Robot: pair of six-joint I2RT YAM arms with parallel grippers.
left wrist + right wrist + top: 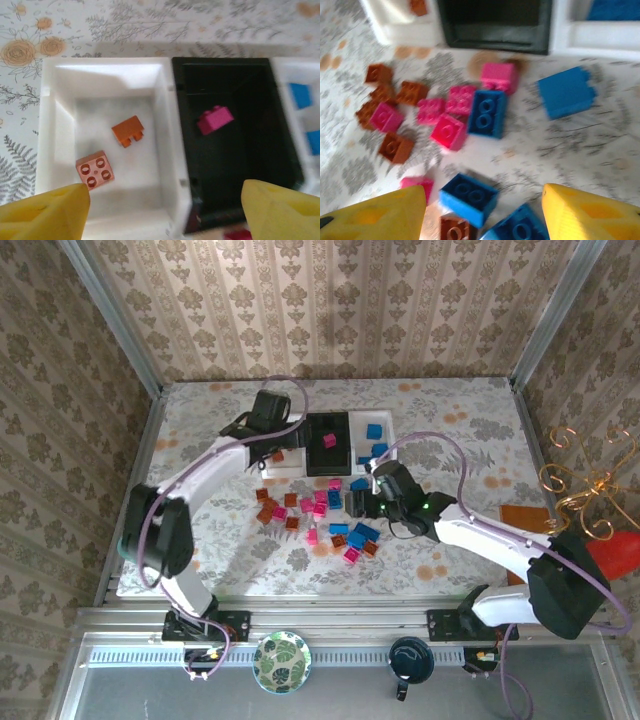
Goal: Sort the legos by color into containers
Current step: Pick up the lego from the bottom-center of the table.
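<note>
Claw on left [165, 194] wide, empty, right claw [484, 192] likewise

1. The left arm [214, 466] rises from its base, bends at a dark elbow and stretches far forward and inward, with the wrist turned down.
2. The left gripper [165, 192] points downward, its yellow fingers [45, 212] spread wide with nothing between them.
3. The right arm [495, 542] lies low, reaching forward and to the left.
4. The right gripper [484, 192] hangs tilted downward, its yellow fingers [592, 215] apart, gripping nothing.
</note>
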